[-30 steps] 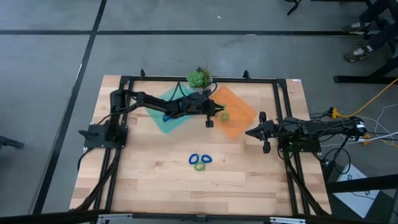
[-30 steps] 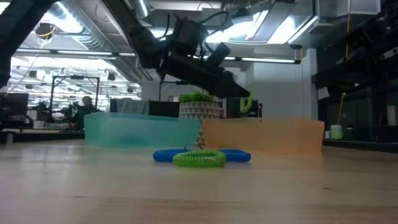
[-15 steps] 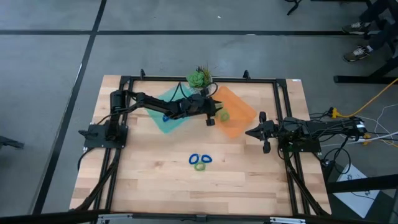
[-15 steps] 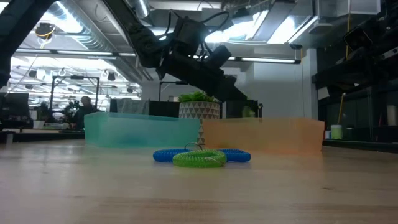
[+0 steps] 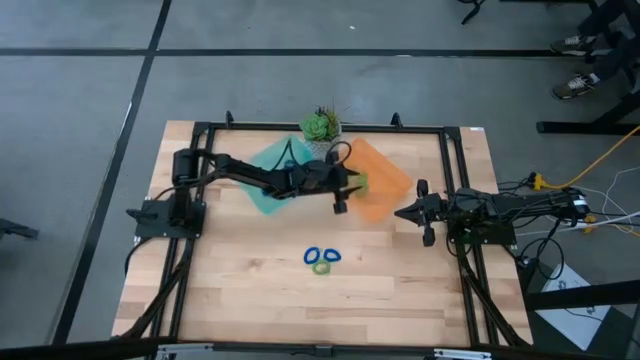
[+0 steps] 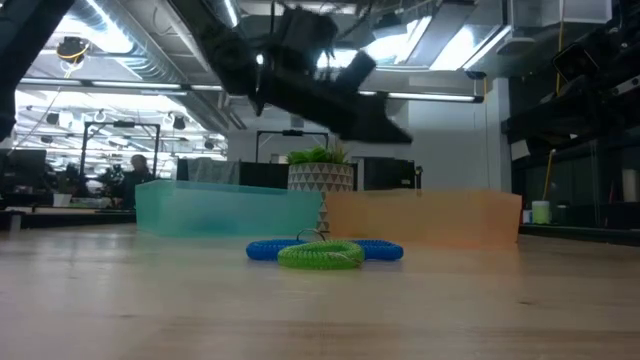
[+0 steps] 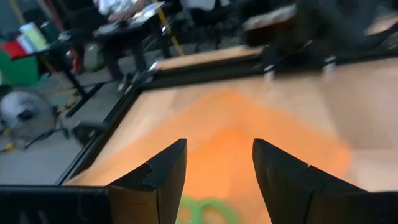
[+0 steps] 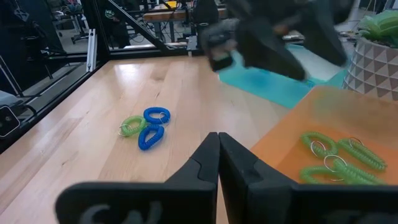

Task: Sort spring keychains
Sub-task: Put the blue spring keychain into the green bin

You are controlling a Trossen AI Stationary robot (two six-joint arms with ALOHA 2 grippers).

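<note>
Three spring keychains lie together on the wooden bench [image 5: 250, 290] near its middle: two blue keychains [image 5: 322, 254] touching a green keychain [image 5: 322, 267]. More green keychains [image 8: 339, 155] lie inside the orange tray [image 5: 385, 185], which sits beside the teal tray [image 5: 262, 180], with a potted plant [image 5: 320, 127] just behind the two. The left claw [image 5: 345, 190] hangs over the orange tray's near edge, its fingers [image 7: 158, 177] spread apart and empty. The right claw [image 5: 418, 212] waits beside the orange tray with its fingers pressed together.

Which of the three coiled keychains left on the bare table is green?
The green coiled plastic keychain nearest the table's front edge; the two blue coiled keychains lie behind it.
</note>
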